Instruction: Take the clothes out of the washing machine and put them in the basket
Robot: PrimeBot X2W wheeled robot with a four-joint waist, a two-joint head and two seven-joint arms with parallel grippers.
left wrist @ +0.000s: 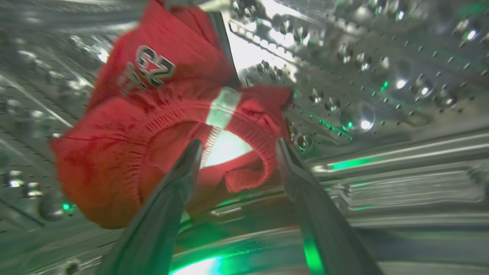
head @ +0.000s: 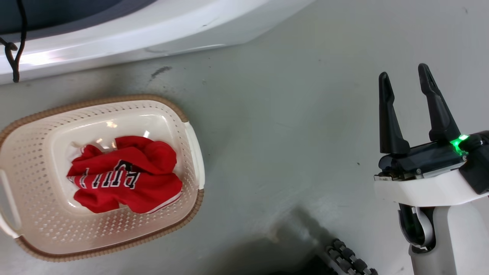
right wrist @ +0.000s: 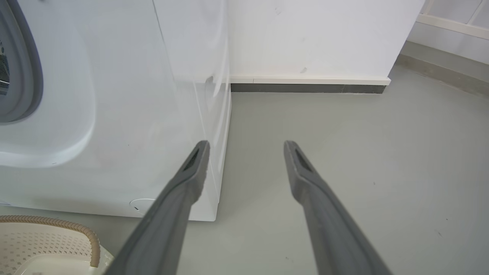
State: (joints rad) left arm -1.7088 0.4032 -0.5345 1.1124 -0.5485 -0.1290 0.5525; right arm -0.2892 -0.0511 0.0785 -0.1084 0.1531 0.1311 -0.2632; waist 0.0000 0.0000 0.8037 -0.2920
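Nearest in the left wrist view, the left gripper (left wrist: 238, 145) has its two dark fingers spread apart. Just past their tips lies a red garment (left wrist: 114, 160). The picture is blurred, so I cannot tell whether the tips touch the cloth. Behind it curves the perforated steel drum (left wrist: 382, 76), glinting with green light. This is the inside of the washing machine (head: 114, 34), which the head view gives from outside as a white front.

In the head view the right gripper (head: 403, 72) stands at the right with its fingers apart, holding nothing, over the grey floor (head: 286, 133). To the left the basket (head: 38, 126) sits on the floor with a red jersey (head: 130, 179) in it, and the machine is beyond. The right wrist view adds the machine's side, the grey ring of its porthole and a white wall (right wrist: 305, 38) farther back. A corner of the basket is at its lower left.

The garment in the drum has a gathered elastic band, a pale tab and black white-edged digits. The jersey in the basket is crumpled, with black white-edged lettering and white striped trim along one edge.

Counted: two red pieces of clothing — one in the drum, one in the basket. There is one basket, one machine, and two grippers of two fingers each.
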